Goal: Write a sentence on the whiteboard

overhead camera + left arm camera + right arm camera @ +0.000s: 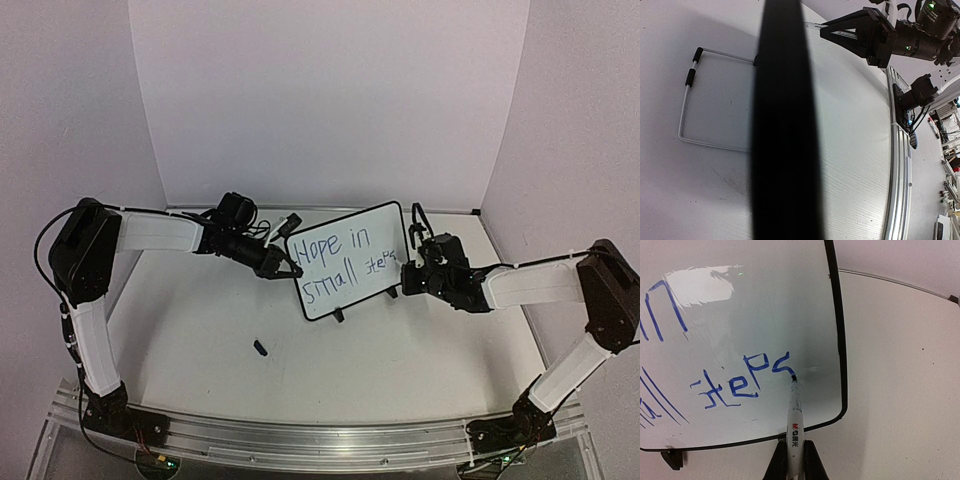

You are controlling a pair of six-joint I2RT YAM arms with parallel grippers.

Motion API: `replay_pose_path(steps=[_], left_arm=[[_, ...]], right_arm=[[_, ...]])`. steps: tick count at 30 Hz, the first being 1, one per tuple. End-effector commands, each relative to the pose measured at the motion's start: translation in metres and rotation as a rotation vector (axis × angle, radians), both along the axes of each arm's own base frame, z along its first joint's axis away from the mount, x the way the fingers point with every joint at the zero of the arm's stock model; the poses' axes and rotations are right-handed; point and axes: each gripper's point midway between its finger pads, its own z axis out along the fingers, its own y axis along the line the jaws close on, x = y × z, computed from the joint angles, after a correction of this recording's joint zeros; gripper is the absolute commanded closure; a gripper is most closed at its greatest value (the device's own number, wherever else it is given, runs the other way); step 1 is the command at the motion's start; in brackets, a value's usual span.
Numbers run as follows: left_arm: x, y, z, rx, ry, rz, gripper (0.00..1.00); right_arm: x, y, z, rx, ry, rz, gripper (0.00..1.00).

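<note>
The whiteboard [352,225] stands tilted at the table's middle on black feet. The sentence [335,258] in blue reads "Hope in small steps", the last word smaller. My left gripper [284,268] is shut on the board's left edge; in the left wrist view the edge [785,125] fills the middle as a black band. My right gripper [412,262] is shut on a white marker [795,415]. The marker's tip [793,376] touches the board [765,315] at the end of the last "s" of "steps" [740,382]. The right gripper [795,467] clamps the marker's barrel.
A small black marker cap [260,348] lies on the table in front of the board. The board's wire stand [690,110] rests behind it. White walls enclose the back and sides. An aluminium rail [300,440] runs along the near edge.
</note>
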Motion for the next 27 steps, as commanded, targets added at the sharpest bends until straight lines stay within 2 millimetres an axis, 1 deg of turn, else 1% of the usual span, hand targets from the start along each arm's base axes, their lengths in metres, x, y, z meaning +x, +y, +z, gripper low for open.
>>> replay_pose_path(steps=[1, 2, 3, 4, 6, 7, 8, 10, 12, 13, 16, 22, 27], left_arm=[[-0.01, -0.008, -0.004, 0.013, 0.023, -0.04, 1.0], [-0.011, -0.008, -0.004, 0.012, 0.024, -0.041, 1.0], [-0.01, -0.008, -0.003, 0.011, 0.022, -0.04, 1.0], [-0.01, -0.008, -0.003, 0.013, 0.024, -0.039, 1.0], [-0.01, -0.008, -0.003, 0.013, 0.024, -0.04, 1.0], [-0.01, -0.008, -0.003, 0.012, 0.024, -0.04, 1.0], [-0.01, -0.008, -0.004, 0.013, 0.025, -0.039, 1.0], [-0.01, -0.008, -0.004, 0.012, 0.025, -0.039, 1.0], [-0.011, -0.008, -0.002, 0.01, 0.022, -0.041, 1.0], [-0.011, -0.009, -0.002, 0.01, 0.022, -0.041, 1.0], [-0.011, -0.009, -0.003, 0.01, 0.023, -0.042, 1.0], [-0.011, -0.009, -0.002, 0.011, 0.023, -0.042, 1.0], [-0.012, -0.01, -0.002, 0.011, 0.021, -0.045, 1.0]], right_arm=[[-0.006, 0.006, 0.007, 0.016, -0.007, 0.054, 1.0], [-0.007, 0.007, 0.008, 0.021, -0.01, 0.062, 1.0], [-0.009, 0.011, 0.014, 0.041, -0.024, 0.088, 1.0], [-0.01, 0.011, 0.015, 0.048, -0.028, 0.097, 1.0], [-0.014, 0.013, 0.026, 0.083, -0.057, 0.115, 1.0], [-0.015, 0.014, 0.027, 0.088, -0.061, 0.119, 1.0], [-0.018, 0.014, 0.036, 0.11, -0.083, 0.127, 1.0], [-0.018, 0.007, 0.046, 0.122, -0.11, 0.098, 1.0], [-0.018, -0.008, 0.053, 0.109, -0.138, 0.023, 1.0], [-0.017, -0.013, 0.054, 0.1, -0.142, 0.002, 1.0], [-0.016, -0.021, 0.047, 0.058, -0.124, -0.034, 1.0], [-0.012, -0.02, 0.019, 0.036, -0.05, -0.03, 1.0], [-0.006, -0.018, 0.013, 0.033, -0.039, -0.029, 1.0]])
